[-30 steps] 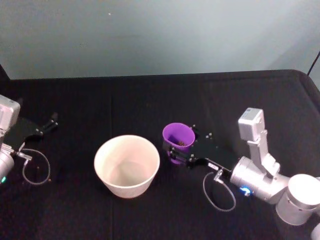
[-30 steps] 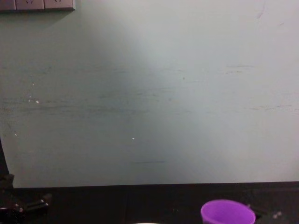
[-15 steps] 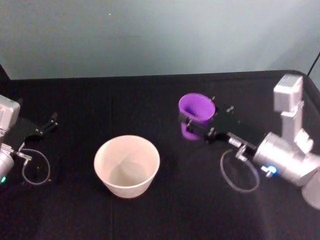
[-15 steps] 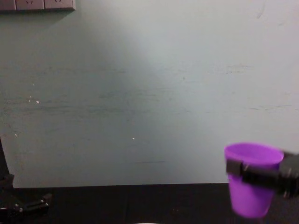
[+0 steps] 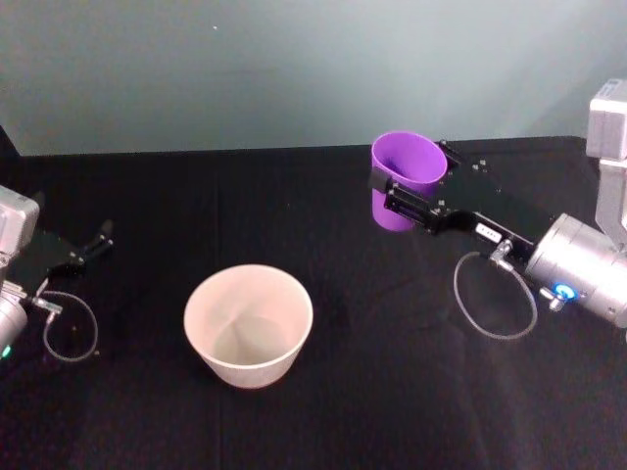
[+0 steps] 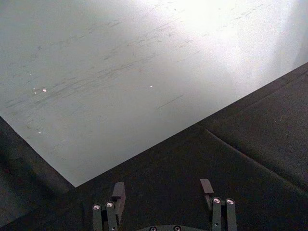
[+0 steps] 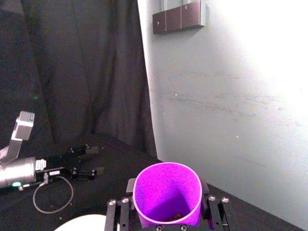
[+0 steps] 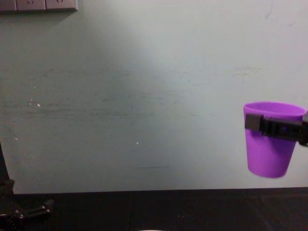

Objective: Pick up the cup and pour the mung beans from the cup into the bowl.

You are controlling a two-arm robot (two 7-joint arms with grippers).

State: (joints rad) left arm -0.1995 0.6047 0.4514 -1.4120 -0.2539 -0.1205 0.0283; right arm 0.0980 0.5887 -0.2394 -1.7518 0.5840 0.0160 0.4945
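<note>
My right gripper (image 5: 411, 191) is shut on the purple cup (image 5: 407, 162), which it holds upright in the air above the table's back right part. The cup sits well apart from the whitish bowl (image 5: 250, 370), which stands on the black cloth at front centre. In the right wrist view a few mung beans (image 7: 171, 217) lie at the bottom of the cup (image 7: 166, 190), between the fingers (image 7: 118, 211). The chest view shows the cup (image 8: 269, 156) hanging high at the right, clamped near its rim. The left gripper (image 5: 93, 245) rests open at the table's left edge, and its fingers (image 6: 118, 192) have nothing between them.
The table (image 5: 323, 411) is covered in black cloth and ends at a pale wall behind. A cable loop (image 5: 495, 299) hangs under the right arm, and another loop (image 5: 69, 328) lies by the left arm. Wall sockets (image 7: 179, 15) sit high on the wall.
The right gripper has lifted the cup off the table beside the bowl and carried it up, back and to the right. The bowl and left arm have not moved.
</note>
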